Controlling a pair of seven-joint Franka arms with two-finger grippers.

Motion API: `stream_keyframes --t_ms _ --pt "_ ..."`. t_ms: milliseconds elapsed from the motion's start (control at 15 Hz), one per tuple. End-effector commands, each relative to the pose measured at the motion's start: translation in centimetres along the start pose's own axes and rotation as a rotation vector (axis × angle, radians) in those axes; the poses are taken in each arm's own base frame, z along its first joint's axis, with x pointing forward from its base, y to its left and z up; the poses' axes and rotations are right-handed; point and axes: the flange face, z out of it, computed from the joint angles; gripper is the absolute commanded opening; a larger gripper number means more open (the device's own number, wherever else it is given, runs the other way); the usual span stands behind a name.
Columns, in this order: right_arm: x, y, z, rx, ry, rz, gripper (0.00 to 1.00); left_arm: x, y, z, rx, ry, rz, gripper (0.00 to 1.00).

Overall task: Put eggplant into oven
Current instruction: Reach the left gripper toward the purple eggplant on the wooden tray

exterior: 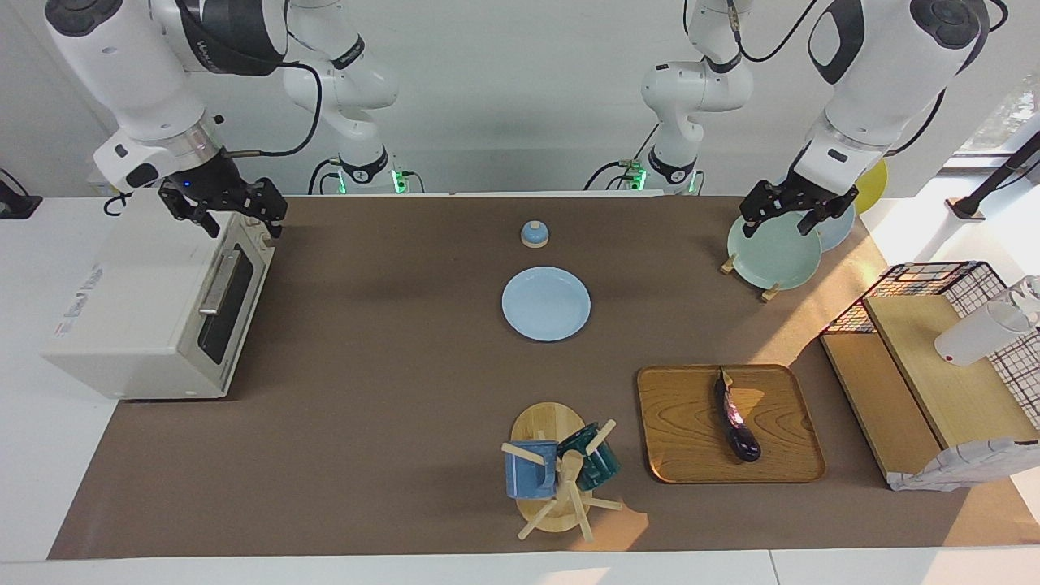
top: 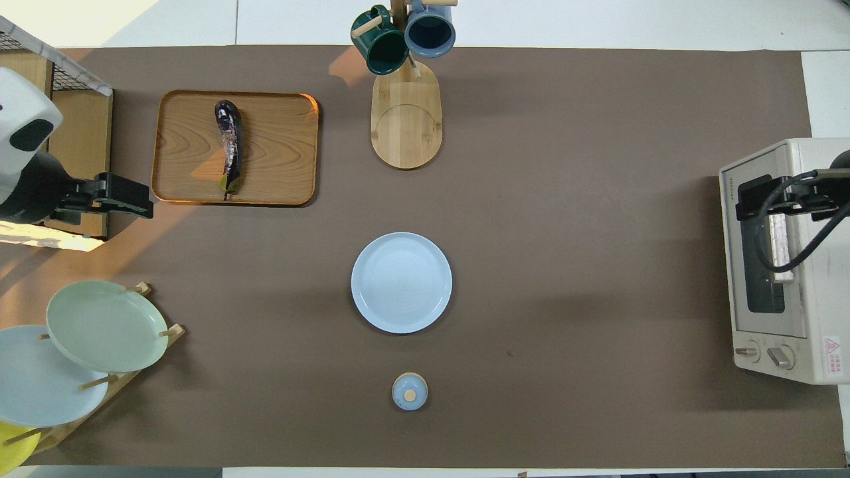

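Note:
The eggplant (exterior: 735, 418), long and dark purple, lies on a wooden tray (exterior: 691, 455) toward the left arm's end of the table; it also shows in the overhead view (top: 229, 146). The off-white oven (exterior: 138, 317) stands at the right arm's end, its dark glass door shut; it also shows in the overhead view (top: 813, 265). My right gripper (exterior: 241, 223) hangs open and empty over the oven's top front edge, by the door handle (exterior: 218, 284). My left gripper (exterior: 782, 223) hangs open and empty near the wooden tray, apart from the eggplant.
A light blue plate (exterior: 546, 303) lies mid-table, with a small blue lid (exterior: 534, 234) nearer to the robots. A mug tree (exterior: 561, 479) with two mugs stands beside the tray. A plate rack (exterior: 772, 252) and a wooden shelf with a wire basket (exterior: 934, 366) stand at the left arm's end.

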Motion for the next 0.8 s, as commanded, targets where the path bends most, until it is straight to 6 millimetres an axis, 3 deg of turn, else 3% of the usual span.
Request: stream_keyframes --t_ms 0,333,400,467,533,733 --pt "-0.2 -0.1 -0.3 0.004 0.018 -0.010 1.00 1.8 0.4 1.8 -0.018 0.025 -0.011 1.00" --pt "-0.4 0.1 -0.5 -0.008 0.022 -0.047 1.00 1.7 0.4 1.8 -0.016 0.011 -0.015 1.00" --pt "-0.4 0.1 -0.6 -0.009 0.027 -0.079 0.80 1.7 0.5 1.9 -0.016 0.010 -0.012 1.00" --pt "-0.4 0.1 -0.6 -0.009 0.025 -0.088 0.33 1.8 0.5 1.8 -0.017 0.016 -0.012 1.00" --pt "-0.5 0.1 -0.3 -0.009 0.021 -0.090 0.00 1.8 0.5 1.8 -0.017 0.020 -0.010 1.00" --pt "-0.9 0.6 0.7 -0.007 0.023 -0.144 0.00 2.2 0.5 2.0 -0.018 0.028 -0.005 1.00"
